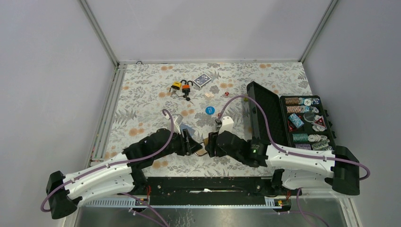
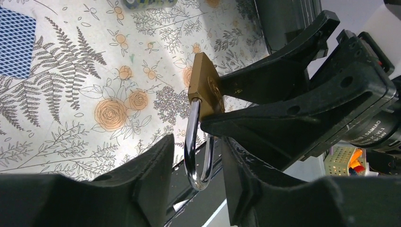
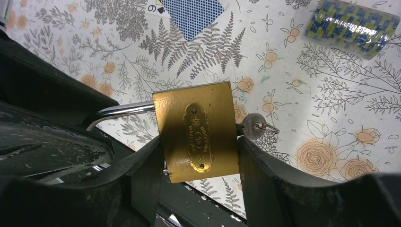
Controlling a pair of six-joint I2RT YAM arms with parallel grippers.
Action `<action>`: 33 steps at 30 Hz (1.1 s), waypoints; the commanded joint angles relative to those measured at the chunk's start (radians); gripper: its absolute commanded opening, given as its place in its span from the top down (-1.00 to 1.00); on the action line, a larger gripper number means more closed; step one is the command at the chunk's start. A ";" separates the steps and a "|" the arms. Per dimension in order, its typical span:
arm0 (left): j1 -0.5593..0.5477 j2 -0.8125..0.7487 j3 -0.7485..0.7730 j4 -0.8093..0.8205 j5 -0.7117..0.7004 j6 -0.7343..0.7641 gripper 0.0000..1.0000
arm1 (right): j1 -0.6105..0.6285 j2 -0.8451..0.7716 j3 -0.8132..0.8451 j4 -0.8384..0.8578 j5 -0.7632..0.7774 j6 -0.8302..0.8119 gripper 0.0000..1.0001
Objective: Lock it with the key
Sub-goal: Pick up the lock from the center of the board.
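Note:
My right gripper (image 3: 201,175) is shut on the shackle and key ends of a brass padlock (image 3: 196,130) and holds it above the floral tabletop. A small key (image 3: 255,126) sticks out of the padlock's bottom end. The chrome shackle (image 2: 198,156) points toward my left gripper (image 2: 196,177), which is open with a finger on each side of the shackle; there is a clear gap on the left side. The right gripper's finger hides whether the shackle's far leg is seated. In the top view the two grippers, left (image 1: 191,144) and right (image 1: 213,144), meet near the table's front.
Two orange padlocks (image 1: 182,87) and a blue card deck (image 1: 202,80) lie at the back. A blue chip (image 1: 210,110) lies mid-table. An open black case (image 1: 257,111) of poker chips stands on the right. A playing card (image 3: 191,14) and a chip stack (image 3: 352,26) lie nearby.

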 commanded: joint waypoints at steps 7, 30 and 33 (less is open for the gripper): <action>-0.032 0.029 0.027 0.103 0.054 -0.005 0.45 | 0.004 -0.084 0.010 0.096 0.122 0.085 1.00; -0.041 -0.090 0.098 0.002 -0.027 0.126 1.00 | 0.002 -0.339 -0.039 0.133 -0.110 -0.279 -0.76; -0.041 -0.127 0.128 -0.026 -0.007 0.175 1.00 | 0.002 -0.399 -0.045 0.136 -0.135 -0.341 -0.79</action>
